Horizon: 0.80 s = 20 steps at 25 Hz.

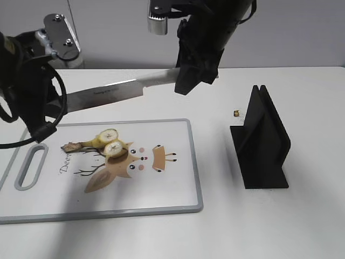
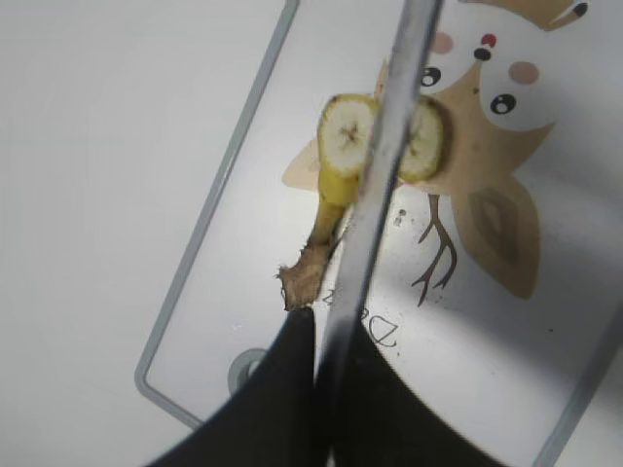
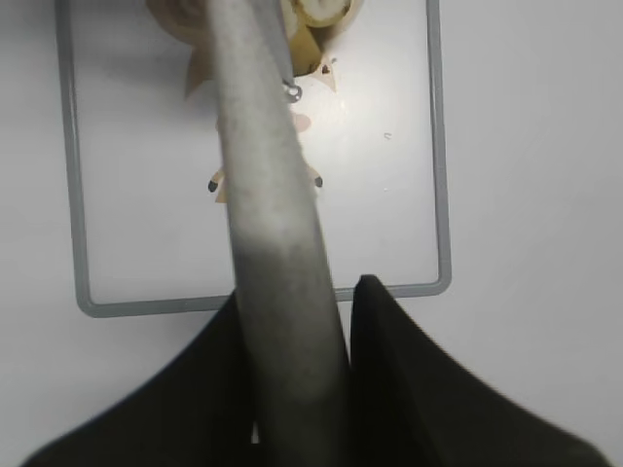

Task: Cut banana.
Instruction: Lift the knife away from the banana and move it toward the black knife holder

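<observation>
A banana (image 1: 110, 141) lies on the left part of the white cutting board (image 1: 178, 189), cut into two pieces with round faces showing and a brown stem pointing left. A long knife (image 1: 108, 93) hangs level above the board's far edge. My right gripper (image 1: 182, 86) is around its grey handle (image 3: 277, 253). My left gripper (image 1: 44, 130) is at the blade's tip end. In the left wrist view the blade (image 2: 384, 165) runs out from between the nearly closed fingers (image 2: 326, 326) and crosses over the banana pieces (image 2: 346, 136).
A black knife stand (image 1: 261, 143) is on the table right of the board. A small brass object (image 1: 236, 113) lies beside it. The board has a grey rim (image 3: 438, 146) and a handle slot (image 1: 31, 167) at its left end.
</observation>
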Available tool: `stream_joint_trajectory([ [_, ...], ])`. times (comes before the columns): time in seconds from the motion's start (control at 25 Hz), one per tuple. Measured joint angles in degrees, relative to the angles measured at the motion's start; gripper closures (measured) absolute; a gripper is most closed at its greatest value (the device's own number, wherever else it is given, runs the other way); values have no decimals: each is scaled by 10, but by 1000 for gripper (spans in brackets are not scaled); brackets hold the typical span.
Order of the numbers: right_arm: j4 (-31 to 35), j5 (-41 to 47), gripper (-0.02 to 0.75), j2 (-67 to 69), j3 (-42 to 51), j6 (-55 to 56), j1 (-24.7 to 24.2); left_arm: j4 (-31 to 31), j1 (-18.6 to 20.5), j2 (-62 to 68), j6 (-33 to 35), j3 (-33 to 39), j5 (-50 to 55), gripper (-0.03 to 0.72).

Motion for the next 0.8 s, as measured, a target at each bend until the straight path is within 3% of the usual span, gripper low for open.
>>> stream_joint_trajectory([
  [0.16, 0, 0, 516, 0, 0, 0, 0, -2, 0, -23, 0, 2, 10, 657],
  [0.28, 0, 0, 516, 0, 0, 0, 0, -7, 0, -38, -4, 2, 13, 591],
  [0.36, 0, 0, 516, 0, 0, 0, 0, -9, 0, -48, -9, 2, 13, 506],
  [0.56, 0, 0, 516, 0, 0, 0, 0, -32, 1, -74, -16, 2, 12, 206],
  [0.68, 0, 0, 516, 0, 0, 0, 0, -52, 1, -87, -19, 2, 12, 112],
  [0.8, 0, 0, 516, 0, 0, 0, 0, -49, 1, -99, -51, 1, 8, 87],
])
